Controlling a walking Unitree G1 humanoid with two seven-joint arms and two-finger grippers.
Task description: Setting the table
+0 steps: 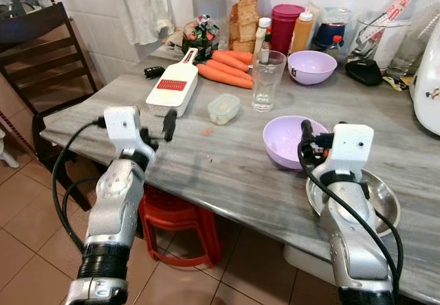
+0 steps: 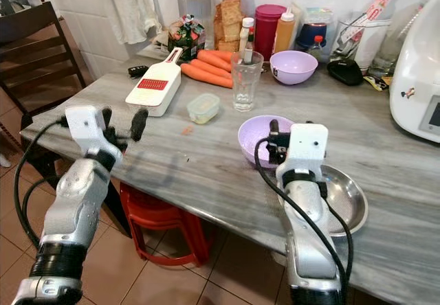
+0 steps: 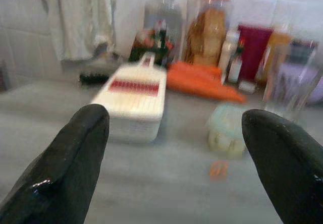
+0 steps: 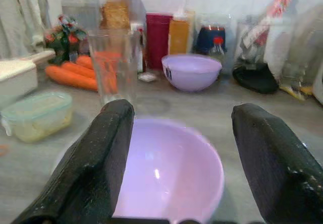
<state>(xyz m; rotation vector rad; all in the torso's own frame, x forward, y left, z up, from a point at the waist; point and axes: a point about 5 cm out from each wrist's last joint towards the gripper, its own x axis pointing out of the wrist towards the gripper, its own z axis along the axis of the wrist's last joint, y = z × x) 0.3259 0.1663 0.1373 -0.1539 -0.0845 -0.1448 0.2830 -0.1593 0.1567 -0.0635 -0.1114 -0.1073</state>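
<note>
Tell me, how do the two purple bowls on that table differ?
The near purple bowl sits toward the table's front edge, beside the steel dish, with the right pincer open just before it. The far purple bowl stands back among the jars and carries a dark label. Both are lilac, upright and empty.

A grey marbled table (image 1: 227,174) is set with a glass (image 1: 267,80), flanked by a white grater (image 1: 173,84), carrots (image 1: 224,69), a small lidded tub (image 1: 223,108) and two lilac bowls (image 1: 294,140).
</note>
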